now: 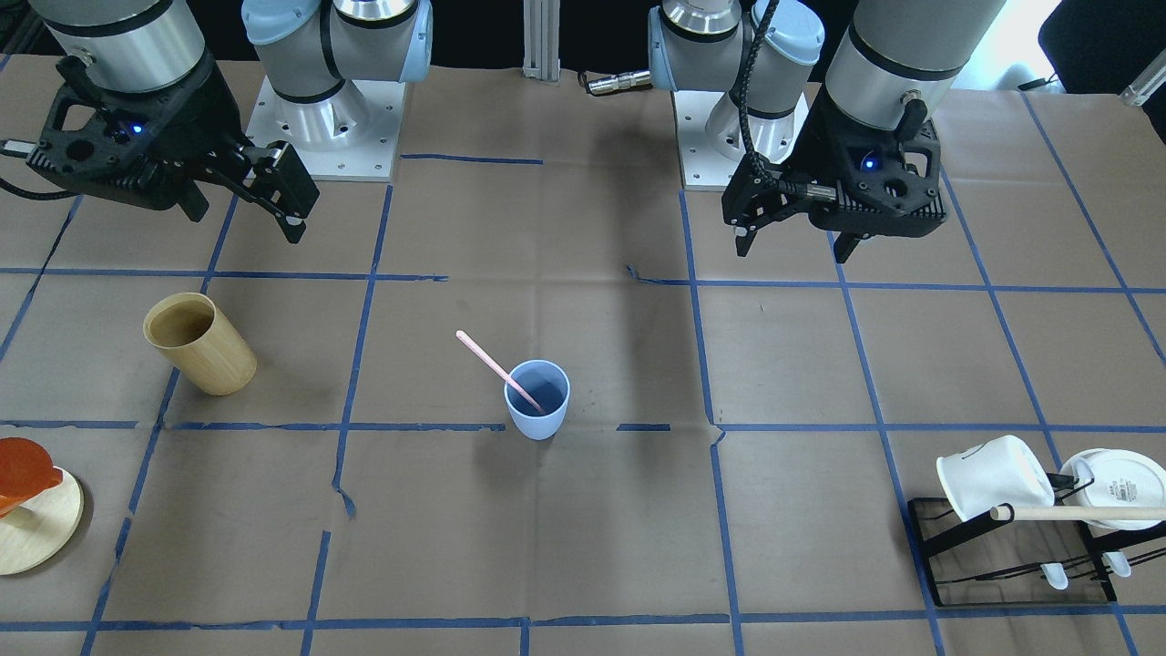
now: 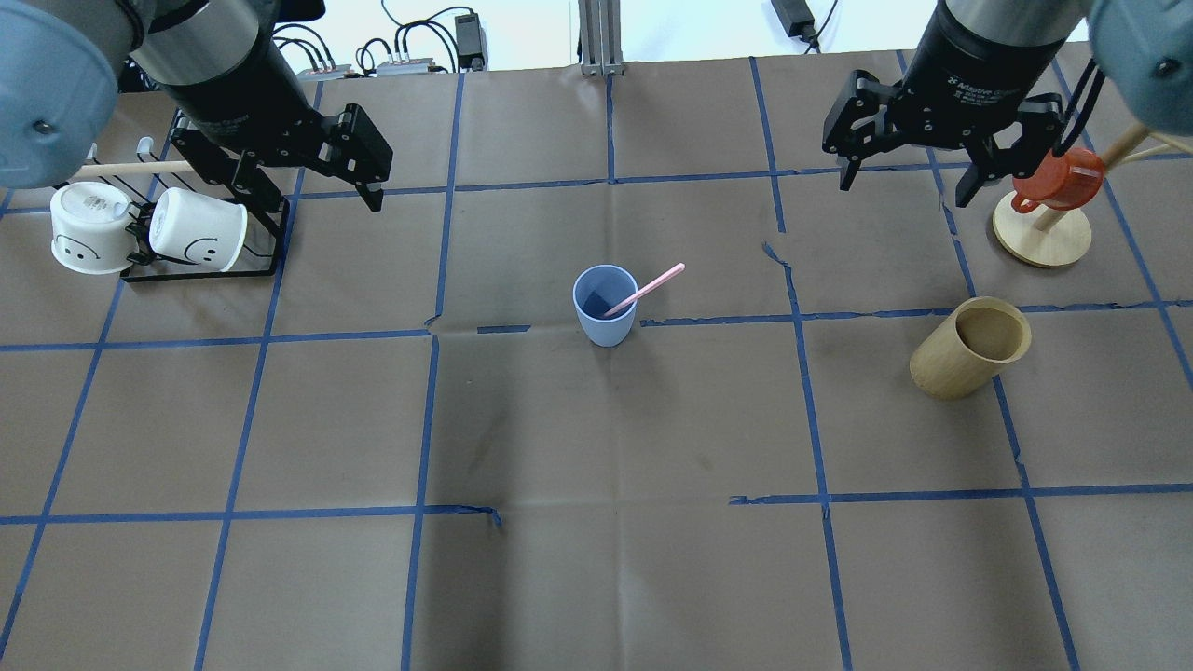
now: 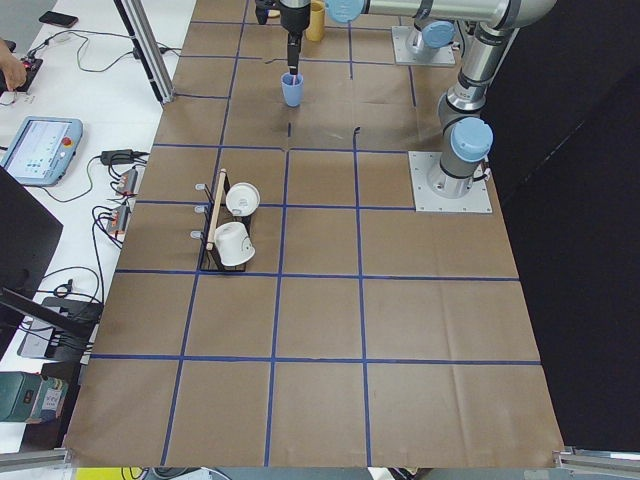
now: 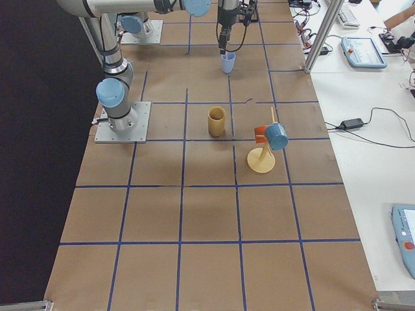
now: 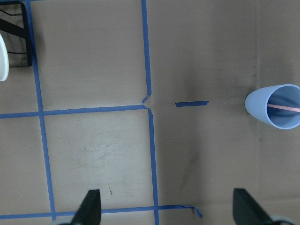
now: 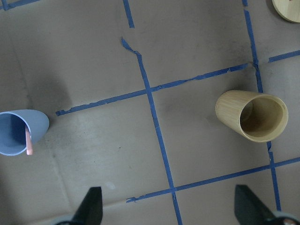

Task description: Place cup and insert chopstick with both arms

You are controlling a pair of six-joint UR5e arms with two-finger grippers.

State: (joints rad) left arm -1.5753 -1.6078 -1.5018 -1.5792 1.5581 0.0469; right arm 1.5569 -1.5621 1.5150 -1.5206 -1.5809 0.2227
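The light blue cup (image 2: pixel 604 312) stands upright near the table's middle, also in the front view (image 1: pixel 539 405). The pale pink chopstick (image 2: pixel 657 280) leans inside it, its top end sticking out over the rim (image 1: pixel 487 360). My left gripper (image 2: pixel 322 200) is open and empty, raised well back and to the left of the cup. My right gripper (image 2: pixel 902 186) is open and empty, raised back and to the right. The left wrist view shows the cup (image 5: pixel 274 110) at its right edge. The right wrist view shows it (image 6: pixel 21 133) at its left edge.
A tan wooden cup (image 2: pixel 969 349) stands to the cup's right. A black rack (image 2: pixel 200 272) with two white mugs (image 2: pixel 196 233) and a beige rod sits at the back left, under my left arm. A round wooden stand (image 2: pixel 1042 238) with a red cup is at the back right.
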